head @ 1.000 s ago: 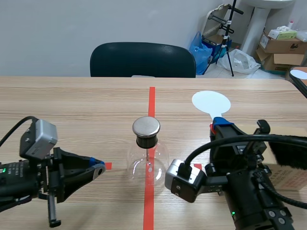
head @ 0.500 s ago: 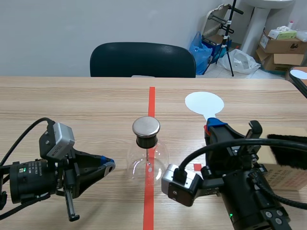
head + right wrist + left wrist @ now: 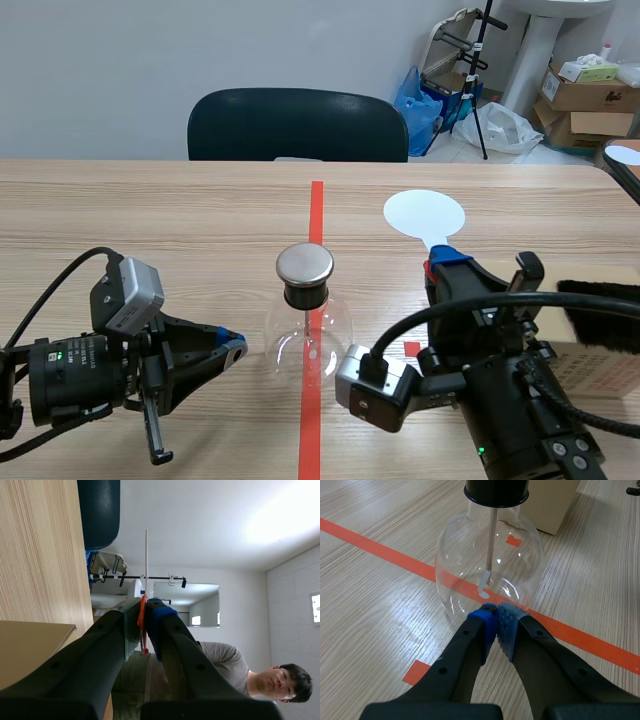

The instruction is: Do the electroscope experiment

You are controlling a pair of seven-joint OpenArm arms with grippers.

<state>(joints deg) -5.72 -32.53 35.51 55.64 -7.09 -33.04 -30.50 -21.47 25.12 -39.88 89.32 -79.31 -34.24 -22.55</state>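
The electroscope (image 3: 306, 325) is a clear glass flask with a black stopper and a round metal cap, standing on the red centre line. Just left of its base lies my left gripper (image 3: 232, 347), shut on nothing. In the left wrist view the left gripper (image 3: 496, 617) has its tips close to the flask (image 3: 490, 565), where a thin rod and a leaf hang inside. My right gripper (image 3: 441, 264) is right of the flask, shut on the orange handle of a white round paddle (image 3: 425, 213). In the right wrist view the paddle (image 3: 146, 560) shows edge-on between the right gripper's (image 3: 144, 609) fingers.
A cardboard box (image 3: 598, 372) and a black brush (image 3: 600, 300) lie at the right edge, behind my right arm. A dark chair (image 3: 297, 125) stands across the table. The box (image 3: 547, 505) also shows beyond the flask. A person (image 3: 240, 665) is at the room's side.
My left arm has moved right, bringing its shut gripper close to the flask's base. The right gripper has shifted slightly left with the paddle.
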